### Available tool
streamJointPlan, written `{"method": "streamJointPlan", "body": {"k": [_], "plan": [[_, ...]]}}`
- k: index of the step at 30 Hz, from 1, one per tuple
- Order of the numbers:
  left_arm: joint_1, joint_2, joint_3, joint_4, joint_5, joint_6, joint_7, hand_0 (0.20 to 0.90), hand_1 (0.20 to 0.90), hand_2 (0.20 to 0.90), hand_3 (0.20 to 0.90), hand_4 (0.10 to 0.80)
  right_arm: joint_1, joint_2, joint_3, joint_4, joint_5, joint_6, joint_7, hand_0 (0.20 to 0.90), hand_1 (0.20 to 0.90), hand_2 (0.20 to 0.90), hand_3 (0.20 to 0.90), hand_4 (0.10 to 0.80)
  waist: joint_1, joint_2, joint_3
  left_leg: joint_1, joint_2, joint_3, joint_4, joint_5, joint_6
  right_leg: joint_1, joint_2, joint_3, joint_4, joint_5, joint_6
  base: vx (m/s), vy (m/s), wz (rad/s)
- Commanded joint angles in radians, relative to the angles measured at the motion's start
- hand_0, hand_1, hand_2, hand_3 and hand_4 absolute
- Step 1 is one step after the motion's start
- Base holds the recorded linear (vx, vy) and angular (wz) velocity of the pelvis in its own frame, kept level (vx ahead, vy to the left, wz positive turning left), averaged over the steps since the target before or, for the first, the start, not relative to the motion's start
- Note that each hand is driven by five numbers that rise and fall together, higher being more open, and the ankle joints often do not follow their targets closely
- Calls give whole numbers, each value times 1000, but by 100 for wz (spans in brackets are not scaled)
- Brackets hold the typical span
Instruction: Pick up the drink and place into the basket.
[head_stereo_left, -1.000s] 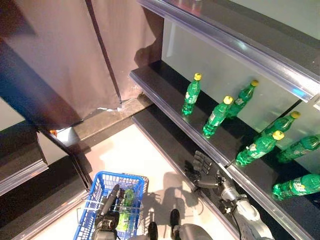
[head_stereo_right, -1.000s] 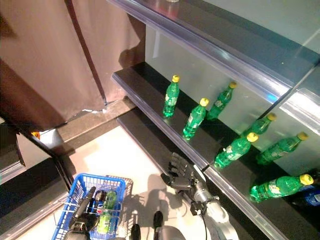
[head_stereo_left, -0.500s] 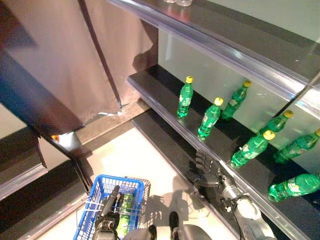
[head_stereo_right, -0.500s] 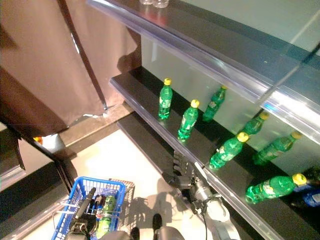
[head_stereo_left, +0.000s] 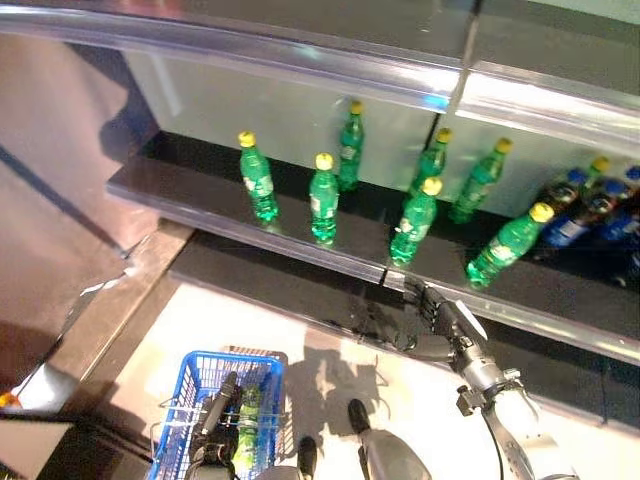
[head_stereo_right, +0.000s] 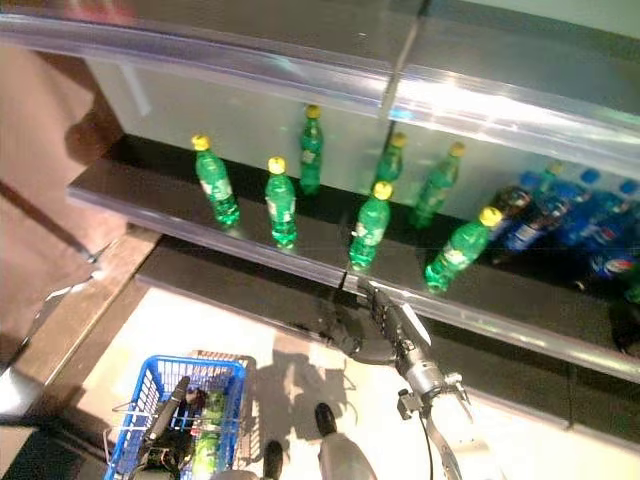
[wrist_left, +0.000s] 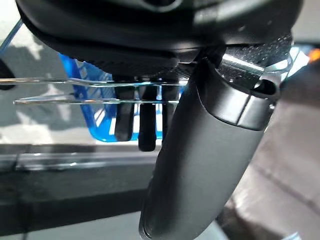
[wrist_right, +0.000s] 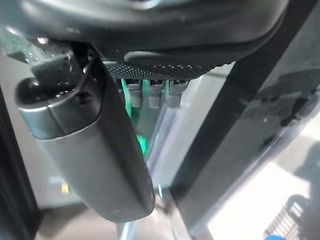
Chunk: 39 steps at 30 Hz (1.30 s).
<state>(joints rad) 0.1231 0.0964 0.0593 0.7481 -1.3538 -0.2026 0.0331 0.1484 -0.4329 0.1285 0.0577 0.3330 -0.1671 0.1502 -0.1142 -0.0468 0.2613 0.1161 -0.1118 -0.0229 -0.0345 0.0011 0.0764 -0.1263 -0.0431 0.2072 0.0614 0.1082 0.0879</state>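
Several green drink bottles with yellow caps stand on a dark shelf (head_stereo_left: 200, 205). The nearest one (head_stereo_left: 413, 218) is just above and behind my right hand (head_stereo_left: 440, 318). That hand is open, its fingers (wrist_right: 150, 92) straight, and it hovers at the shelf's front rail, touching no bottle. Low at the left, my left hand (head_stereo_left: 218, 420) is shut on the wire handle (wrist_left: 75, 82) of a blue basket (head_stereo_left: 190, 385). A green bottle (head_stereo_left: 250, 425) lies inside the basket.
Blue-capped dark bottles (head_stereo_left: 585, 200) stand at the shelf's right end. A glossy upper shelf (head_stereo_left: 300, 55) overhangs the bottles. A lower dark ledge (head_stereo_left: 270, 285) runs beneath the bottle shelf, and a brown curtain (head_stereo_left: 50, 200) hangs at the left.
The camera has swung right, so the shelf now runs across the view and blue-capped bottles show. My right hand stays open by the shelf's front rail. The left hand still holds the basket.
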Motion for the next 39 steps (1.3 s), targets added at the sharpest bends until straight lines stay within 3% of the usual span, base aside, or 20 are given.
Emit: {"method": "streamJointPlan", "body": {"k": [1,3,12,18,26,32,39], "plan": [[-92,121,39,-141,11,-146,-173,300,300,300,200,100,-86,-14,-51,-124,55,-131,4,900,900,900,900,800,23,33,-87,-32,-16,-33,111,-121,-40,-1,-26,-112,26,-13,57,-27,75,-68],[-88,115,48,-142,3,-146,-185,300,300,300,200,100,-107,0,-43,-113,47,-134,-7,900,900,900,900,800,40,33,-86,-34,-19,-13,124,-130,-35,6,-35,-141,10,-8,55,-20,36,-66],[-116,93,52,-139,19,-135,-151,300,300,300,200,100,-130,40,-28,-111,33,-116,-88,900,900,900,900,800,60,20,-106,-17,0,-12,114,-137,-29,41,-26,-151,-25,-10,46,51,-62,-18],[-110,84,47,-148,43,-127,-138,300,300,300,200,100,-141,55,-49,-88,50,-116,-135,900,900,900,900,800,77,11,-117,2,25,-17,96,-136,-43,85,-15,-180,-54,-26,32,108,-112,15],[-79,88,54,-172,75,-107,-144,300,300,300,200,100,-167,51,-88,-90,56,-129,-192,900,900,900,900,800,109,19,-116,0,84,-23,89,-116,-82,117,-8,-246,-25,-86,3,139,-125,20],[-95,80,36,-183,31,-120,-181,300,300,300,200,100,-246,-16,-115,-77,27,-151,-255,900,900,900,900,800,117,42,-59,-100,113,-46,201,-116,-116,-6,-32,-294,159,-162,-35,9,-42,29],[-131,93,-6,-231,-21,-146,-230,300,300,300,200,100,-316,-51,-146,-70,-50,-264,-398,900,900,900,900,800,92,65,50,-268,116,12,298,-102,-106,-179,-49,-305,314,-190,-58,-139,17,31]]}}
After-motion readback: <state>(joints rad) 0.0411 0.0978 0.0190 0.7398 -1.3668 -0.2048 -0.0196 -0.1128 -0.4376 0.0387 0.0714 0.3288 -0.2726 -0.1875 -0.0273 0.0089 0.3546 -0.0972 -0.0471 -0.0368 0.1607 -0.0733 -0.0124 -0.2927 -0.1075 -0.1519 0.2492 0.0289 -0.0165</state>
